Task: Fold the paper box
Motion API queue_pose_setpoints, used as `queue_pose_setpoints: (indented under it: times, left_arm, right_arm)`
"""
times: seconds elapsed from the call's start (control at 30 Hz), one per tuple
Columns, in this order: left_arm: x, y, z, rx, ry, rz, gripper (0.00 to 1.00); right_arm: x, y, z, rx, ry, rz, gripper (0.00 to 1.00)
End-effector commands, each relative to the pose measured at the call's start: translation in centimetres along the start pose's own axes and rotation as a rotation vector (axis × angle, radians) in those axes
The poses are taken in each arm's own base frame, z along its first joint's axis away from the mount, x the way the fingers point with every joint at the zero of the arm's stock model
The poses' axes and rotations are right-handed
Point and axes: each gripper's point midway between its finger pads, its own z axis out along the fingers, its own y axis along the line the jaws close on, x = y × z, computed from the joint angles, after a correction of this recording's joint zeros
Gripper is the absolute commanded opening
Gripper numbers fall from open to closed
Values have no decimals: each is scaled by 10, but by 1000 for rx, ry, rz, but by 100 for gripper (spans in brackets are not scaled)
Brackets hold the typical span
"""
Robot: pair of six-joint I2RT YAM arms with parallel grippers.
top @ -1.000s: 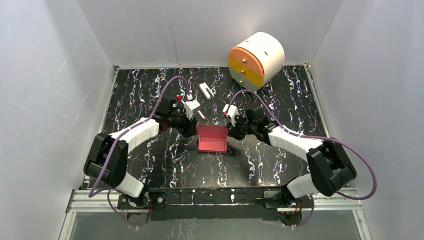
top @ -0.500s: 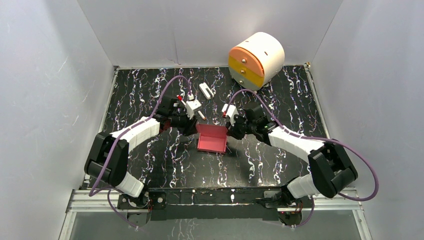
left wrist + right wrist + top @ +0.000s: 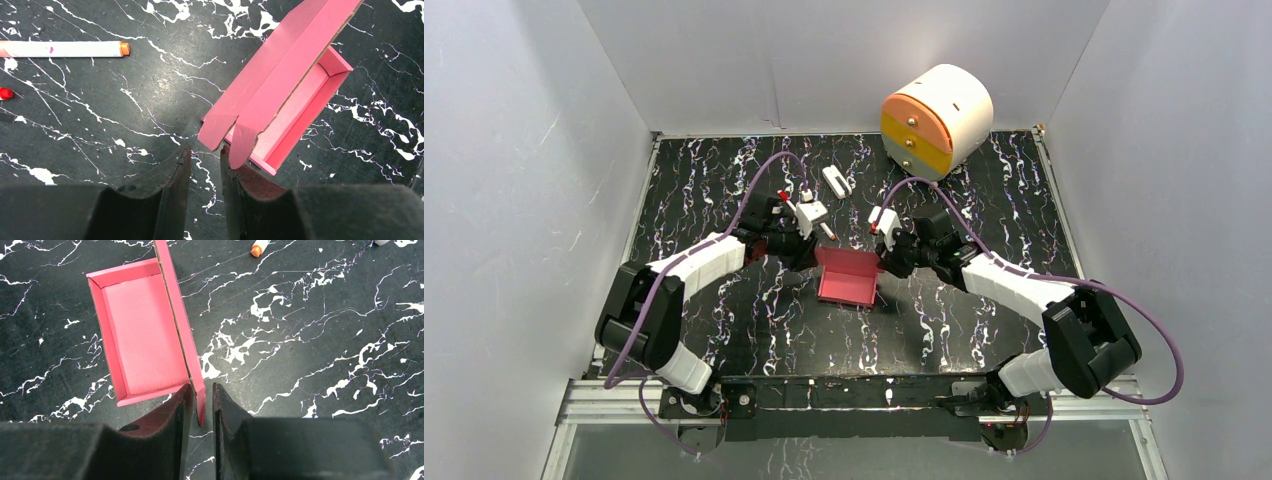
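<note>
Narrowed my left gripper (image 3: pixel 206 150) to a slit at the left end of the paper box (image 3: pixel 280 85) lid; can't tell if it's caught. Opposite, my right gripper (image 3: pixel 202 390) pinches the lid's right end. Folding it down looks next.

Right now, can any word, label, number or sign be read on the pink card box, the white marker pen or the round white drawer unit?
No text can be read:
pink card box: plain.
white marker pen: only a tiny pink speck, too small to read.
round white drawer unit: no lettering visible.
</note>
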Motion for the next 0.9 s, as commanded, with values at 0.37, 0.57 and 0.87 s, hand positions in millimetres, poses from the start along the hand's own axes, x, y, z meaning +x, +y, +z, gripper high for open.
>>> queue_pose_setpoints:
  times: [0.37,0.57,0.87]
  left_arm:
    - [-21,-13,4,95,-49,19,18]
    - [-23,-18,6,121,-56,16,13]
    - [-23,-23,9,81,-42,-23,0]
  right_arm:
    - [-17,-2,2,-1,-39,-45,5]
    - [-13,-1,6,-3,-22,-46,0]
    - [-18,-6,5,45,-21,-43,0]
